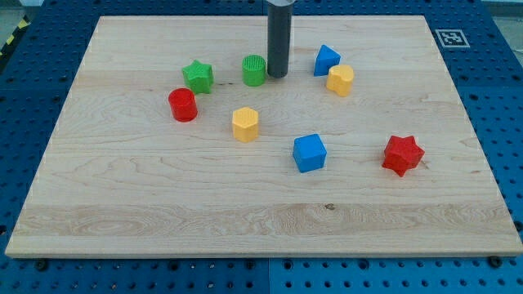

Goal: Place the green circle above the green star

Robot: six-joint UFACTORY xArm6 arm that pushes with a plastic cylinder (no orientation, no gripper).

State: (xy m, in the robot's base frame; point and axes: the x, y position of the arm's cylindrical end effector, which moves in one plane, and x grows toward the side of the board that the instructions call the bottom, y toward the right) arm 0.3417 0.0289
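Note:
The green circle (255,70) is a short green cylinder near the view's top centre of the wooden board (122,196). The green star (198,76) lies to its left, a small gap apart and at about the same height in the view. My tip (278,76) is the lower end of the dark rod that comes down from the view's top. It stands right beside the green circle's right side, touching it or nearly so.
A red cylinder (183,105) sits just below the green star. A yellow hexagon (245,124) lies below the green circle. A blue block (326,60) and a yellow block (341,80) are right of my tip. A blue cube (310,153) and a red star (402,155) lie lower right.

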